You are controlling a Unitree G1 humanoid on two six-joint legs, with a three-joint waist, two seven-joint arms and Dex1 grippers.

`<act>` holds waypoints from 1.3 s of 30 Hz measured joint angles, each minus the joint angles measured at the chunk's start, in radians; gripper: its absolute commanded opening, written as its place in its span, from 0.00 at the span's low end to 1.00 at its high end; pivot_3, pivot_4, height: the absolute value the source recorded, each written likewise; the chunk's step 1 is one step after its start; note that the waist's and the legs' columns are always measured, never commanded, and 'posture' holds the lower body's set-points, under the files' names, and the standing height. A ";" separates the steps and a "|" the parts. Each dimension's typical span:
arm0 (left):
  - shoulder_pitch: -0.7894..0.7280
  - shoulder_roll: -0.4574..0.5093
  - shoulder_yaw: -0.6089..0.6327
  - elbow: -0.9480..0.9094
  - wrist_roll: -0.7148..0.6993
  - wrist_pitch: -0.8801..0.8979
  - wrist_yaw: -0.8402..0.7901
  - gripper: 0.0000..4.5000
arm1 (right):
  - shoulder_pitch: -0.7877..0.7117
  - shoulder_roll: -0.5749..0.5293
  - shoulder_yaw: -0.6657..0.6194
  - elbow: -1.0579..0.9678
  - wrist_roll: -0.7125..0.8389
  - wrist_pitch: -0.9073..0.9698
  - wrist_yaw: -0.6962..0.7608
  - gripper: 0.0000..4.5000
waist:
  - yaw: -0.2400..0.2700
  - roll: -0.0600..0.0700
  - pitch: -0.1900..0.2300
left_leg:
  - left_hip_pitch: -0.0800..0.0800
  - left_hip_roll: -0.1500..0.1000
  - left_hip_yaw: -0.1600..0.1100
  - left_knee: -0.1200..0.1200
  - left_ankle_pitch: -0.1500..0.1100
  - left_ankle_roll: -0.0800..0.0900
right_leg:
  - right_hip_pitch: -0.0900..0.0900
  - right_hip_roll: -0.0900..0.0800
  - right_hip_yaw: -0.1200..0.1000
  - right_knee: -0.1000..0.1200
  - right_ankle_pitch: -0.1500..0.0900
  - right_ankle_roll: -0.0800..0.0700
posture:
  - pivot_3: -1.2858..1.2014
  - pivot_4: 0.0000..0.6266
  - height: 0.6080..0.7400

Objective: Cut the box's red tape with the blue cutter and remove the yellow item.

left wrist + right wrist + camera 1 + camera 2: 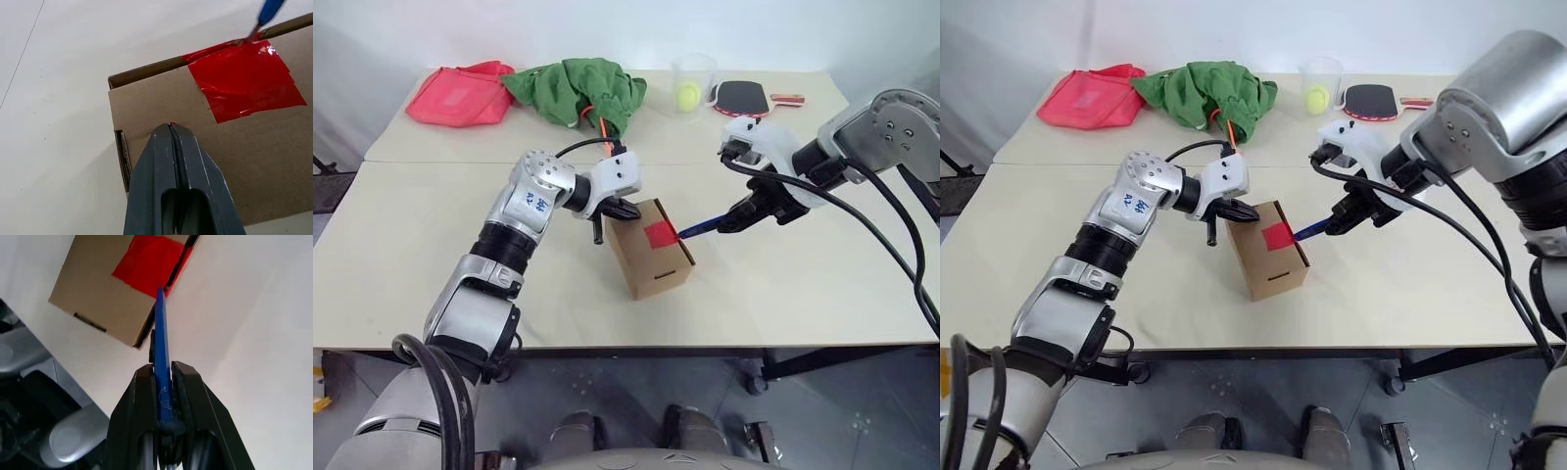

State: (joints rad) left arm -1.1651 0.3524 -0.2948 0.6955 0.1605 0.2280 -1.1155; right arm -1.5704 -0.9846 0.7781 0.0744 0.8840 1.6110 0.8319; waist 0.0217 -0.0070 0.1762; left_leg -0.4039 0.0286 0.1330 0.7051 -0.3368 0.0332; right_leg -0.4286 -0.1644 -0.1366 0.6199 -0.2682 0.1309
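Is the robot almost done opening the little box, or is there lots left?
About midway. Done: the right gripper already holds the blue cutter. Happening now: the left gripper, closed, rests on top of the box, and the cutter's tip sits at the red tape on the flap edge. Left: the tape looks mostly cut, but the box is shut, and the yellow item isn't out yet.

pink-red bag [460,95] | green cloth [576,88] | clear cup [693,82] with ball [687,96] | paddle [741,96] | table [822,294]
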 measured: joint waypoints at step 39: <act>-0.014 -0.017 0.004 0.046 0.008 -0.009 0.013 0.00 | 1.102 0.034 -0.898 -0.431 -0.250 -0.618 -0.285 0.04 | 0.005 -0.004 -0.005 | -0.001 0.000 0.004 0.010 -0.005 0.005 | 0.006 0.000 -0.003 -0.005 0.001 0.003 | 0.52 0.24 1.00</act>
State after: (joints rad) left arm -1.1790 0.3357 -0.2905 0.7417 0.1684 0.2190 -1.1027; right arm -0.4688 -0.9505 -0.1203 -0.3566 0.6343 0.9927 0.5468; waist 0.0265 -0.0114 0.1715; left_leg -0.4047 0.0282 0.1372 0.7152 -0.3421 0.0385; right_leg -0.4229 -0.1645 -0.1395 0.6153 -0.2668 0.1339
